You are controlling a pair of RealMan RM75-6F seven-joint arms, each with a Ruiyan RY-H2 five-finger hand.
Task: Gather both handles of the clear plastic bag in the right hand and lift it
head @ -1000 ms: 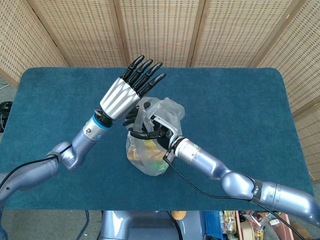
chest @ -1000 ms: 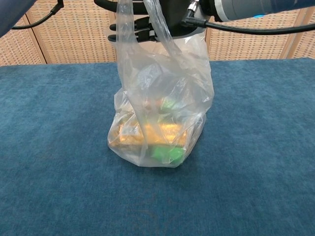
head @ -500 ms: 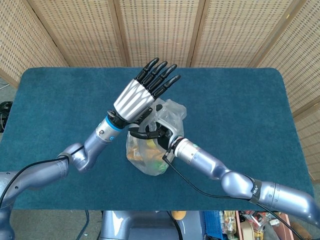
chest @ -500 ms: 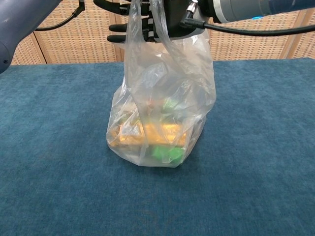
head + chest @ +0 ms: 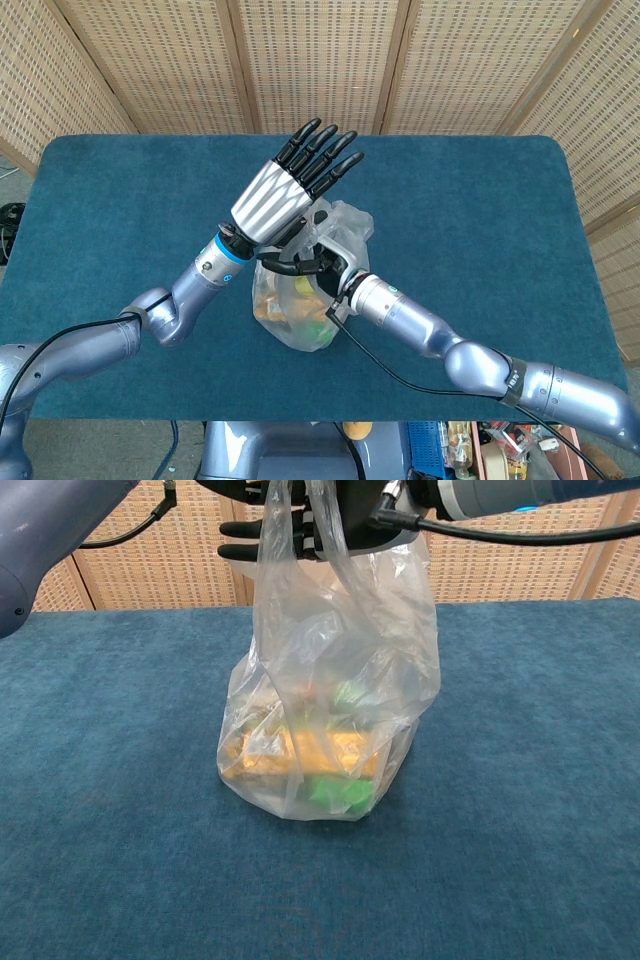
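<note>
A blue table [image 5: 480,200] fills the scene. At its centre stands a clear bag [image 5: 330,710] (yellow and green items inside), base on the cloth. The right hand [image 5: 305,262] grips its handles [image 5: 300,520] from above. The left hand [image 5: 285,190] hovers over it, fingers spread, holding nothing.

Silver-blue arms, a blue wrist ring, black cables; the left hand [image 5: 283,190] has a ribbed silver back and black fingers.
</note>
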